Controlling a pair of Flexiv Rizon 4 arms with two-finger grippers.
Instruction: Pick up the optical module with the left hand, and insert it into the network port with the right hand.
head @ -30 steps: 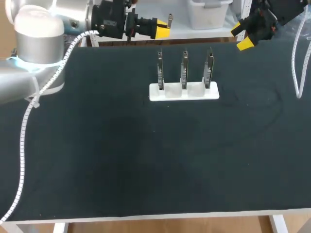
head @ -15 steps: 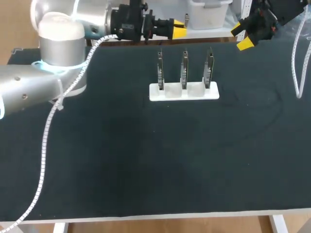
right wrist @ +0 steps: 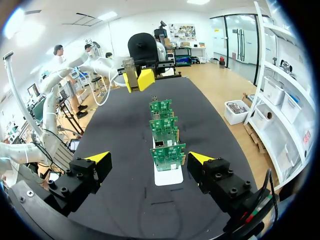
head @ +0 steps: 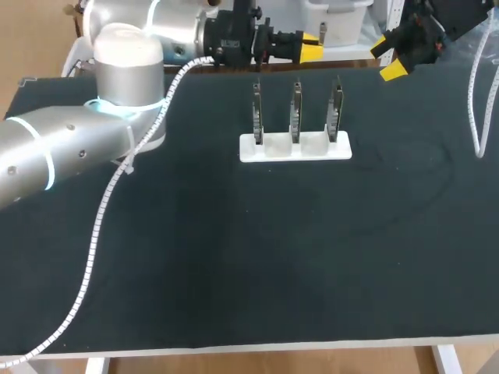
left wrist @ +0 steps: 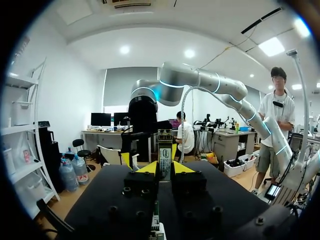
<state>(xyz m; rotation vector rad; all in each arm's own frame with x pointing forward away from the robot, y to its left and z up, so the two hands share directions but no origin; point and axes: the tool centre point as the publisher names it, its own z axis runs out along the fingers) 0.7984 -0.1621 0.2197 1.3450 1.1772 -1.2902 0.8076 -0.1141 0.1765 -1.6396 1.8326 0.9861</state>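
- Black cloth covered the bench (head: 234, 265) from edge to edge, and everything played out along its far side.
- Silver and bulky, the left arm (head: 70, 152) came in from the left and stretched along the far edge, its wrist level with the row of boards.
- Over on the other side, the right arm (left wrist: 200, 80) arched in from the far right corner; the left wrist view saw it across the bench.
- White holder (head: 295, 148) sat on the bench, far of centre, between the two grippers and apart from both.
- Three circuit boards (head: 296, 113) stood upright in that holder, side by side in a row; the right wrist view showed them green, lined up one behind the other ahead of its fingers. The network port itself was too small to pick out.
- Right gripper (head: 387, 58) hung above the far right of the bench, tilted down toward the holder; its fingers were spread wide with nothing between them, one yellow tip out on each side of the nearest board (right wrist: 167, 155) in its own view.
- Left gripper (head: 310, 51) hovered just beyond the far edge, behind the boards, pointing toward the right one.
- Optical module (head: 321, 33), smallest of the lot, was pinched between the left fingers, a yellow tip pressed on either side of it (left wrist: 164, 157), and it stuck out past them, well clear of the boards.
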